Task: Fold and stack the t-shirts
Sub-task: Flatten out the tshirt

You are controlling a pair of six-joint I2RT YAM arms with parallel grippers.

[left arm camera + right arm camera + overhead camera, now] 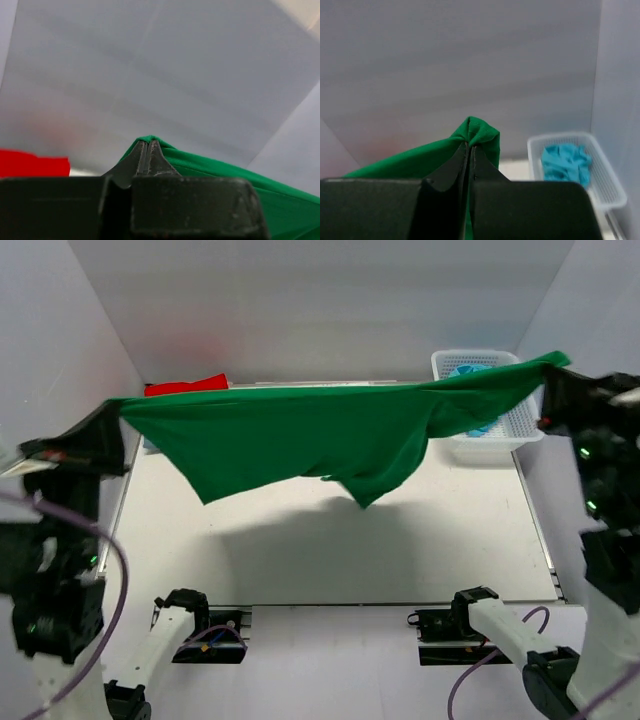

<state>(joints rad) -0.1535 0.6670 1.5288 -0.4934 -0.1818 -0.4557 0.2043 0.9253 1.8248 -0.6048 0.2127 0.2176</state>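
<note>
A dark green t-shirt point(320, 440) hangs stretched in the air across the table, held at both ends. My left gripper point(113, 412) is shut on its left corner; the wrist view shows green cloth point(225, 175) pinched at the fingertips point(148, 145). My right gripper point(548, 375) is shut on its right corner, cloth point(480, 132) bunched above the fingertips point(469, 146). A bright red t-shirt point(185, 386) lies at the back left, partly behind the green one; it also shows in the left wrist view point(30, 163). A turquoise t-shirt point(566, 161) lies in the basket.
A white mesh basket point(520, 430) stands at the back right, partly behind the green shirt, and shows in the right wrist view point(610, 192). White walls close the back and both sides. The table point(340, 560) lies below the hanging shirt.
</note>
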